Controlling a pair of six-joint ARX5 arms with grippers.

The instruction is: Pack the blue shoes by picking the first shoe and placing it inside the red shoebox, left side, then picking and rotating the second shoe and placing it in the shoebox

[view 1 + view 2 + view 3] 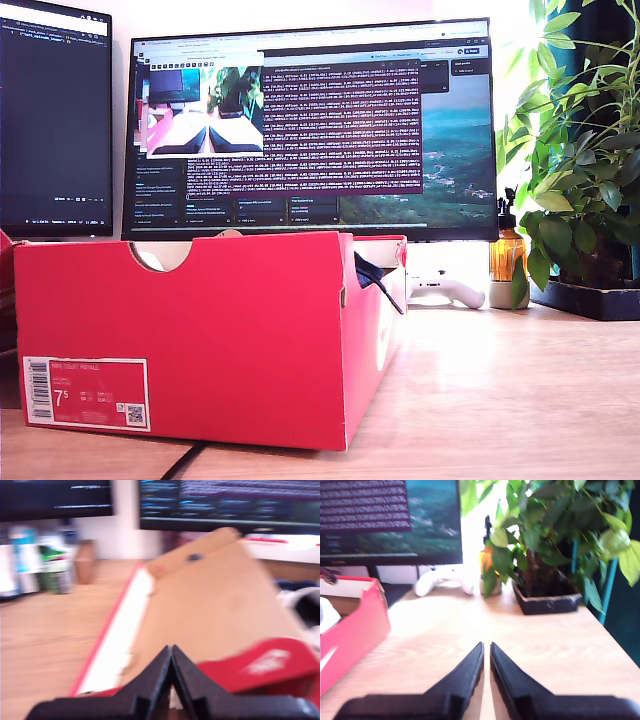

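Note:
The red shoebox [200, 335] stands on the desk at the exterior view's left, with its white size label [85, 392] and a half-round notch [162, 255] in the top edge. The blue shoes are hidden by its walls; only a dark blue lace [378, 283] hangs over the box's corner. In the second wrist view a white bit [325, 616] shows inside the box [355, 627]. My first gripper [171, 656] is shut and empty above the box's open brown lid [215, 595]. My second gripper [486, 654] is shut and empty over bare desk beside the box. Neither gripper appears in the exterior view.
Two monitors [310, 130] stand behind the box. A white game controller [445, 291], an orange bottle [506, 256] and a potted plant [585, 170] sit at the exterior view's right. Bare wooden desk [500, 400] lies in front of them.

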